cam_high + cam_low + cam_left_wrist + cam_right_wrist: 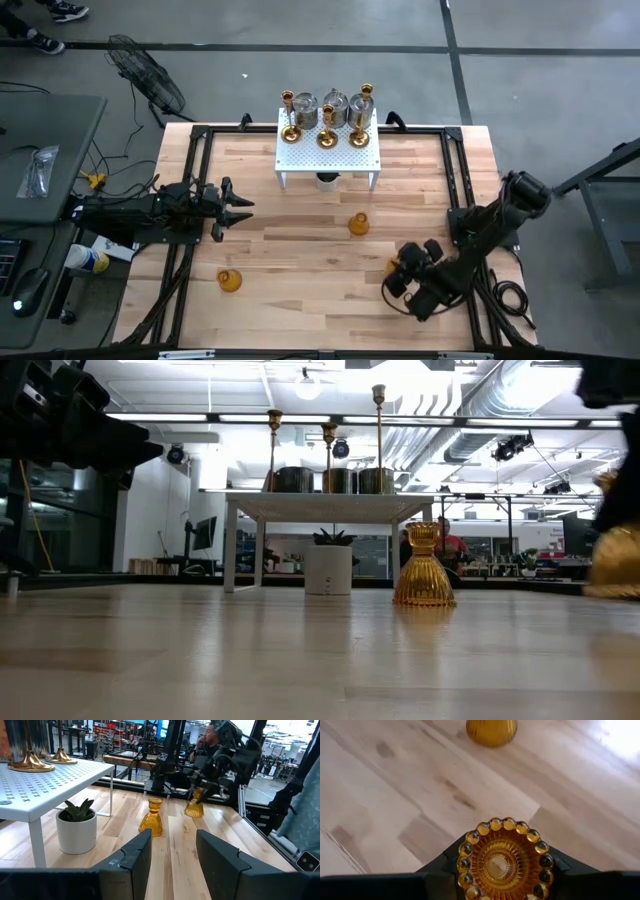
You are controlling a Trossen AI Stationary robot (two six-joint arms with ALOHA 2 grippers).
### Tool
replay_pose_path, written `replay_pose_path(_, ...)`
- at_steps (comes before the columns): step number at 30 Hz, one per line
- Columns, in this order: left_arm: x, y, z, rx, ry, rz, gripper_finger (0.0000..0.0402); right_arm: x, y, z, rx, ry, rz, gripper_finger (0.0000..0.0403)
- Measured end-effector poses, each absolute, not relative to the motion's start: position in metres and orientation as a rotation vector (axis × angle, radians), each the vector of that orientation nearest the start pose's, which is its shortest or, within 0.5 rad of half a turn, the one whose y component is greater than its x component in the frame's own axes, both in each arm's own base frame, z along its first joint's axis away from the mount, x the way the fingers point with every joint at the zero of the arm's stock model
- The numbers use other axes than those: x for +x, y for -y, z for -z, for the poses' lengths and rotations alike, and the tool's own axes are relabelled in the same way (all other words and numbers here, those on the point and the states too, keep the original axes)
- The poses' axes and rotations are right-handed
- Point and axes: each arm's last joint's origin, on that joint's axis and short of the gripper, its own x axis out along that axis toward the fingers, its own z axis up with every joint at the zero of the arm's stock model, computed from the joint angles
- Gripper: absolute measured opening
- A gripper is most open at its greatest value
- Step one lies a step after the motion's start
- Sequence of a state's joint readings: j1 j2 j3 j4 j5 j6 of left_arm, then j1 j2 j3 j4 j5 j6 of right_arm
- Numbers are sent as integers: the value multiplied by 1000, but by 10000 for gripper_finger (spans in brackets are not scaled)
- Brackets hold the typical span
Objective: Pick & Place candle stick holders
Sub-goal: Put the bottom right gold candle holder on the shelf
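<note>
Under rack point(328, 150): potted plant point(327, 180) | right fingers point(445, 865) clamped on amber holder point(502, 860) | left fingers point(135, 855) apart

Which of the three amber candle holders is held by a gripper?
The amber holder in the right gripper, right of mid-table. The fingers are shut on it. The other two stand free on the table: one mid-table, one front left.

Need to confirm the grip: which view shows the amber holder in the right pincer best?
The right wrist view: the held amber holder fills its lower middle, clamped in the right pincer. The high view shows only an orange sliver by the arm; the low view cuts it at the edge; the left wrist view shows it far off.
</note>
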State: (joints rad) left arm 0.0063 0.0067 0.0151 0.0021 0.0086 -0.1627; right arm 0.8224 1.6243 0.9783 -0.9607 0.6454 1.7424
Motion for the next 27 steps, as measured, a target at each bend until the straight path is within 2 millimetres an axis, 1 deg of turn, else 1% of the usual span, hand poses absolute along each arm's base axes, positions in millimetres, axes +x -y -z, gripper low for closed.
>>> replay_pose_path(5,97,0,-168,-163,10,3,152,199,-158,-200,510,-828,775,135)
replay_pose_path(13,97,0,-168,-163,10,3,152,207,-110,-238,567,-826,749,135)
replay_pose_path(20,97,0,-168,-163,10,3,152,210,-69,-263,585,-766,743,135)
replay_pose_path(24,97,0,-168,-163,10,3,152,216,-48,-274,606,-715,718,135)
replay_pose_path(27,97,0,-168,-163,10,3,152,223,-32,-287,612,-685,716,135)
